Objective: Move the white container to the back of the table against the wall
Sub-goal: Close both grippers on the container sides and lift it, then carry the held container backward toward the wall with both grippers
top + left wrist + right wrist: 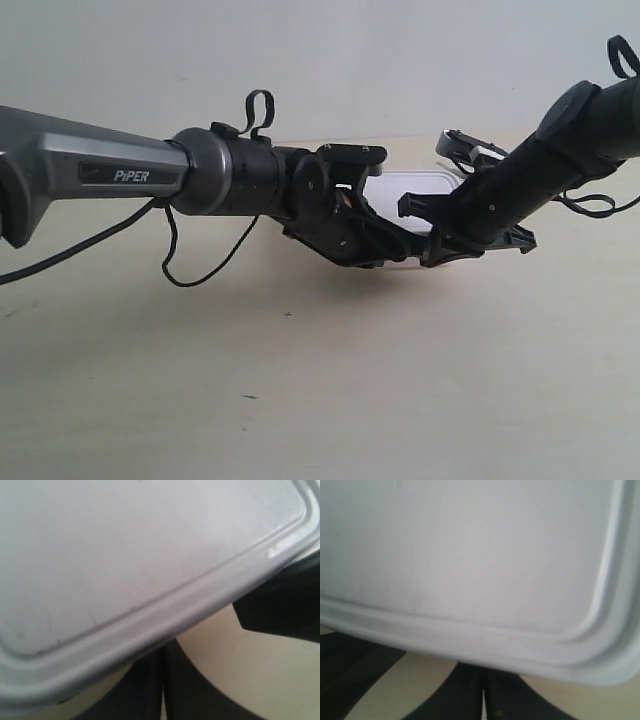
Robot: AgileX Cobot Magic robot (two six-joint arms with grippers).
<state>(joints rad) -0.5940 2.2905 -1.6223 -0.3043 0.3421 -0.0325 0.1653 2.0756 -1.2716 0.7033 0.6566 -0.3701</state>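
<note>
The white container (pixel 415 188) sits between two arms near the middle of the table (pixel 300 400), short of the wall (pixel 300 60). The gripper of the arm at the exterior view's left (pixel 375 245) reaches under its near edge. So does the gripper of the arm at the exterior view's right (pixel 440 245). The container's rimmed lid (pixel 125 555) fills the left wrist view, and my left gripper (pixel 163 652) is shut, its tips hidden beneath the rim. Its lid (pixel 470 555) also fills the right wrist view, where my right gripper (pixel 483 672) is shut, tips under the rim.
A black cable (pixel 190 270) loops down from the arm at the exterior view's left. A second black gripper body (pixel 285 605) shows beside the lid in the left wrist view. Bare tabletop lies in front of the arms.
</note>
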